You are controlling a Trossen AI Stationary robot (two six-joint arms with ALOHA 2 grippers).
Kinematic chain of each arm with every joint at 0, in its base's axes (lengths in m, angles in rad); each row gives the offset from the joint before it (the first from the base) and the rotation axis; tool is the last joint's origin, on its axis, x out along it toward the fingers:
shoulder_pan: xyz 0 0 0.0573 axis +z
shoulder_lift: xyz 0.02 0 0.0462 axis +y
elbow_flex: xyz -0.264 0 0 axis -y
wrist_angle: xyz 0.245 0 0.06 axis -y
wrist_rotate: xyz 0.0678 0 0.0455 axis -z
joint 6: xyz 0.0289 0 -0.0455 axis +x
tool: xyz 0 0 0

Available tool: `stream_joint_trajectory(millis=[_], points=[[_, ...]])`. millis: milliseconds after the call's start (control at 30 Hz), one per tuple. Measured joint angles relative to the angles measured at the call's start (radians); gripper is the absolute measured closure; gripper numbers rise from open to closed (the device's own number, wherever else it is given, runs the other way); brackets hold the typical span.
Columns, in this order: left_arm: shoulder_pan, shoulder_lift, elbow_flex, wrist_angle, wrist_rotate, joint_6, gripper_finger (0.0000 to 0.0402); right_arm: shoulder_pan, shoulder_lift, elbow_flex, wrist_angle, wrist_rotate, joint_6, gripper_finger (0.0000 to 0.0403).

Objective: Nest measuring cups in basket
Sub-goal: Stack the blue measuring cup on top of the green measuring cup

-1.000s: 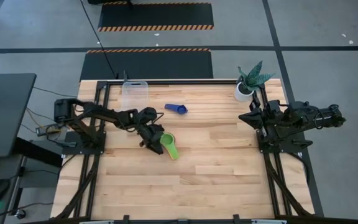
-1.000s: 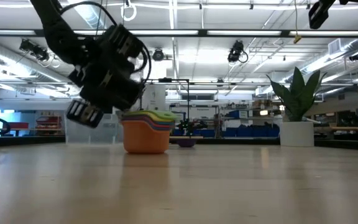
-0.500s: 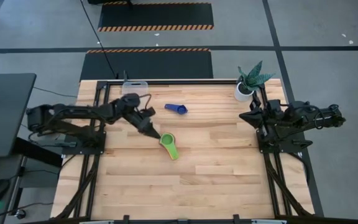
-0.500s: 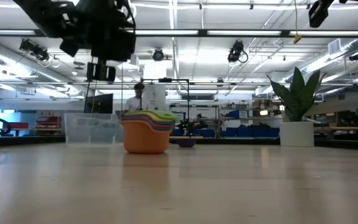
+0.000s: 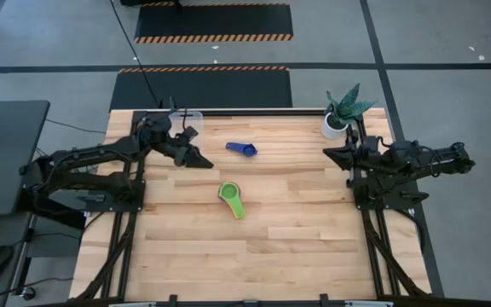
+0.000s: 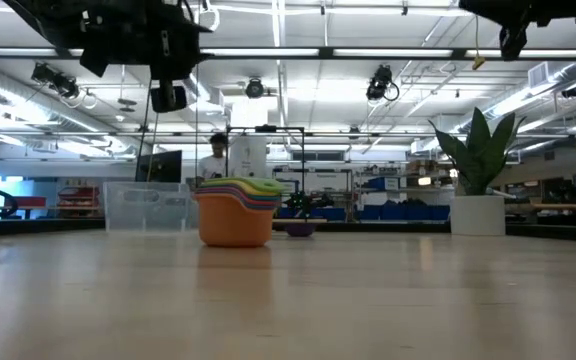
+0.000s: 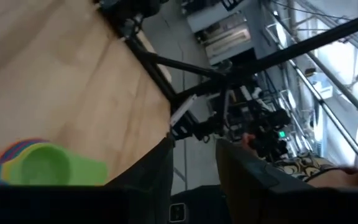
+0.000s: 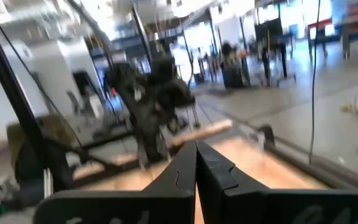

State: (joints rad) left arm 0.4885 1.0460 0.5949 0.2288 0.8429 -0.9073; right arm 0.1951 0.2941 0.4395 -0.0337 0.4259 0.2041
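Here the left gripper (image 5: 201, 159) hung in the upper left of the high view, beside the basket (image 5: 186, 117), its fingers slightly apart and empty. The stacked measuring cups (image 5: 229, 193), green on top, stood at the frame centre; one blue cup (image 5: 245, 149) lay above them. The right gripper (image 5: 329, 153) waited at right, fingers pressed together.

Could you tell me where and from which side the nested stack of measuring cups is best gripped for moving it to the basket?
Probably by the flat handles: on the stack of measuring cups they fan out toward the table's near edge. Come from above and close across them; the round bowls look too wide and smooth. The left gripper is nearest, beside the basket.
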Motion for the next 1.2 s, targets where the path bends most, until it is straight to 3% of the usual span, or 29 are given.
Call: stream_joint_trajectory(millis=[133,367,533,900,1200], points=[[0.032,-0.003,0.0,-0.075,0.021,0.043,0.0274,0.0,0.061,0.066,-0.179,0.0,0.067,0.0396],[0.078,-0.003,0.0,-0.14,0.023,0.116,0.0274,-0.038,0.257,0.296,-0.541,0.007,0.15,0.0396],[0.127,-0.021,0.0,-0.175,0.02,0.173,0.0274,-0.103,0.423,0.438,-0.664,0.111,0.243,0.0397],[0.241,-0.164,0.0,-0.355,0.047,0.337,0.0274,-0.252,0.795,0.696,-0.666,0.007,0.085,0.0397],[0.267,-0.254,0.0,-0.392,0.128,0.353,0.0274,-0.355,1.111,0.879,-0.578,-0.112,-0.04,0.0381]])
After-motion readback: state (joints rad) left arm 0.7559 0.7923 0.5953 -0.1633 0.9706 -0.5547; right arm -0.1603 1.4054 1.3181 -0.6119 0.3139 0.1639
